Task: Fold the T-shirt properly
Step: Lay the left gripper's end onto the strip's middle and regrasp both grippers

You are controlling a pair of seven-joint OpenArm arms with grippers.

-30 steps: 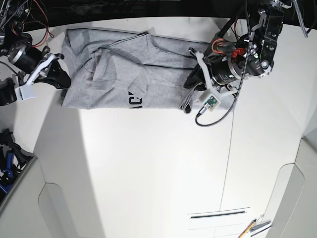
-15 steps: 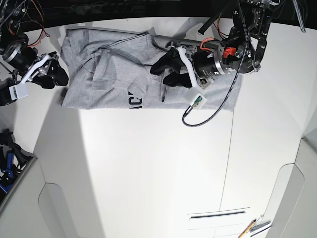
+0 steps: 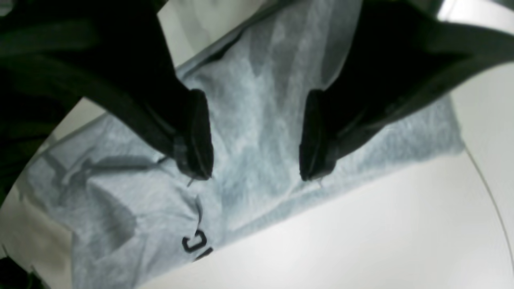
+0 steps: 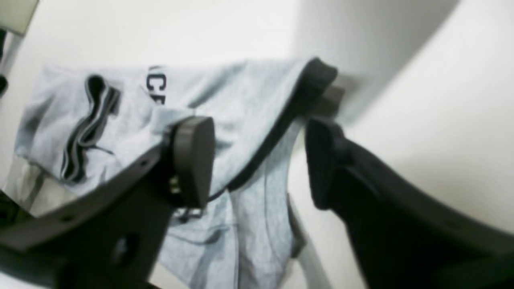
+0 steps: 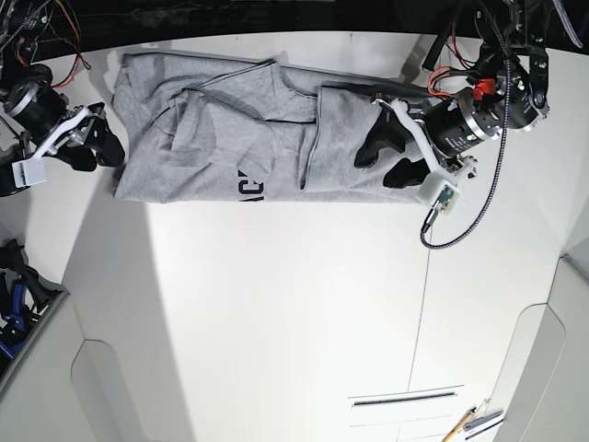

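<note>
The grey T-shirt (image 5: 221, 138) lies across the far part of the white table (image 5: 276, 322), with black lettering (image 5: 250, 189) near its front edge. Its right part lies folded over towards the middle. My left gripper (image 5: 375, 166) is open and empty over the shirt's right part. In the left wrist view its gripper (image 3: 255, 168) hangs just above the cloth (image 3: 257, 120). My right gripper (image 5: 99, 147) is open at the shirt's left edge. In the right wrist view the gripper (image 4: 257, 168) has the shirt's edge (image 4: 241, 92) showing between its jaws.
A cable with a small green board (image 5: 442, 198) hangs from the left arm over the table. A dark bin (image 5: 14, 304) stands at the lower left. A pencil-like tool (image 5: 469, 424) lies at the table's front right. A seam (image 5: 423, 304) runs down the table.
My left gripper carried the shirt's right edge towards the middle, let go, and has drawn back to the right, open. The right gripper shifted slightly left.
</note>
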